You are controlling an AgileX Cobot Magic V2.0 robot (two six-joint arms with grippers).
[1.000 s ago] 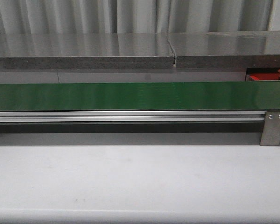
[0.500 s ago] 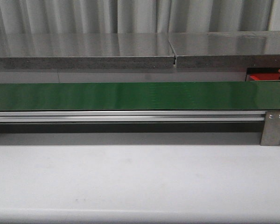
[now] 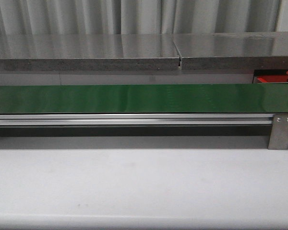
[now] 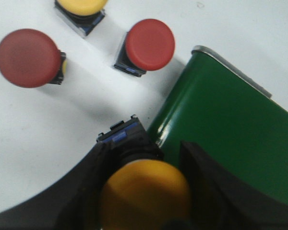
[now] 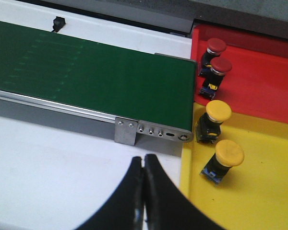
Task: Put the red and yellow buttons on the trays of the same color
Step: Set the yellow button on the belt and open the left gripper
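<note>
The left pincer (image 4: pixel 144 191) pinches a yellow button (image 4: pixel 145 194) just beside the green belt's (image 4: pixel 230 139) end edge. The right pincer (image 5: pixel 144 191), pressed together, hangs over bare desk (image 5: pixel 53 158) near the yellow tray's (image 5: pixel 259 196) rim; the red tray (image 5: pixel 264 76) adjoins it.

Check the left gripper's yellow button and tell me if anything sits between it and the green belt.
Nothing visible does. The left gripper is shut on the yellow button, and the green belt begins right beside it. Two red buttons and another yellow one stand on the white surface, away from the belt.
</note>
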